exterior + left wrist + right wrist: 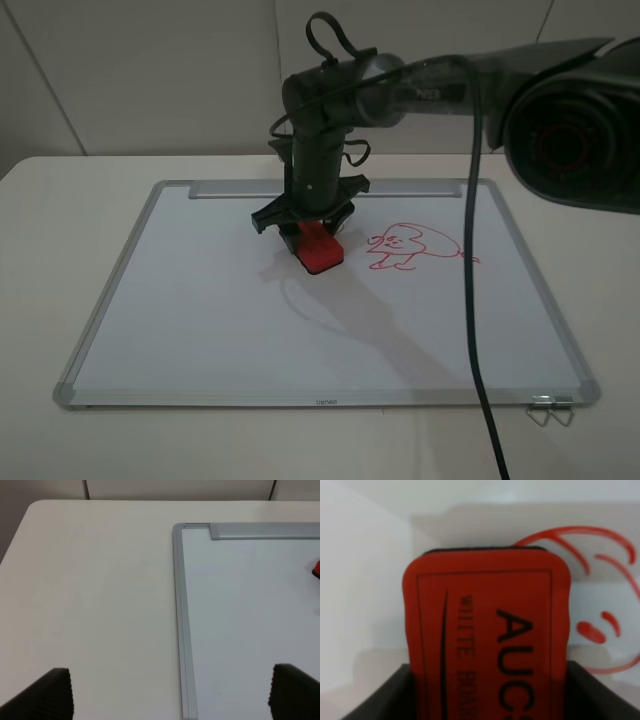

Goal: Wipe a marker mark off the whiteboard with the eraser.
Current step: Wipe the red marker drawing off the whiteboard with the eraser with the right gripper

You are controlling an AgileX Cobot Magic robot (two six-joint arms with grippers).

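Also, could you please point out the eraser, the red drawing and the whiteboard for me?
eraser (pixel 322 252): exterior high view, its red top.
red drawing (pixel 414 244): exterior high view, middle of the figure.
whiteboard (pixel 240 330): exterior high view, bare white surface.

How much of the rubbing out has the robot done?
Done: the right fingers grip the eraser, and it looks set down on the whiteboard. In hand: it sits just beside a red drawing, not on it. Left: that drawing looks whole. The bare board shows no other mark; under the eraser and arm I cannot tell.
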